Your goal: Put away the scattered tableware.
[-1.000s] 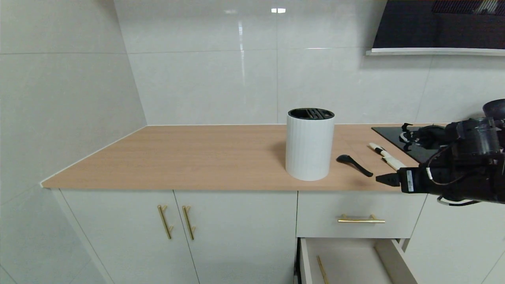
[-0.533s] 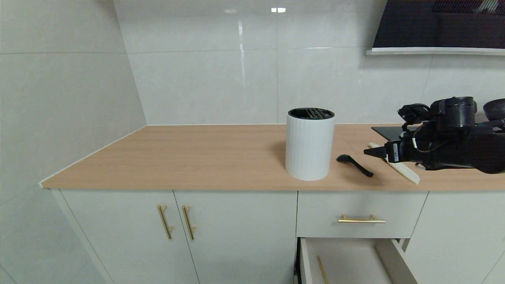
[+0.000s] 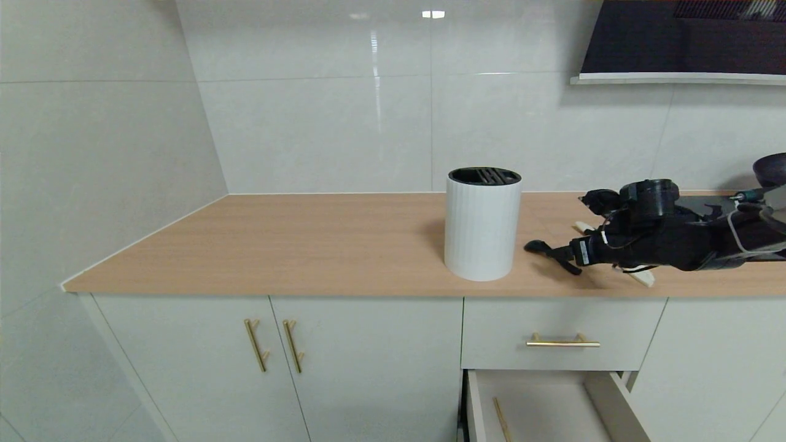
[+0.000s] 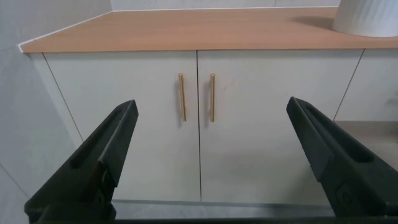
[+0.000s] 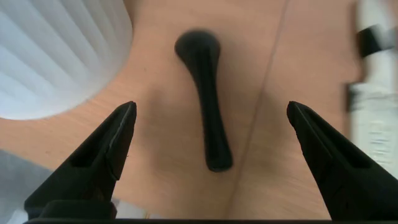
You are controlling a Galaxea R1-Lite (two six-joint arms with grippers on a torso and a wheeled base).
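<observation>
A black spoon [image 3: 535,246] lies on the wooden counter [image 3: 307,245], just right of a white ribbed utensil holder [image 3: 482,224] with a black slotted top. My right gripper [image 3: 557,252] hovers low over the spoon's handle. In the right wrist view it [image 5: 210,112] is open, with the spoon [image 5: 205,93] lying between its spread fingers and the holder [image 5: 56,56] beside it. A white knife [image 3: 642,278] with a black band lies farther right, mostly hidden by the arm; it shows as the white knife [image 5: 376,93] too. My left gripper [image 4: 210,106] is open and low, facing the cabinet doors [image 4: 199,118].
The lower drawer [image 3: 605,399] under the counter's right part is pulled open, with a thin gold stick [image 3: 500,418] inside. A closed drawer with a gold handle [image 3: 562,344] sits above it. A black hob [image 3: 706,202] and a dark pot [image 3: 770,169] stand at the far right.
My right arm has swung up from in front of the counter edge and moved left and down over the counter, ending with its open gripper above the black spoon.
</observation>
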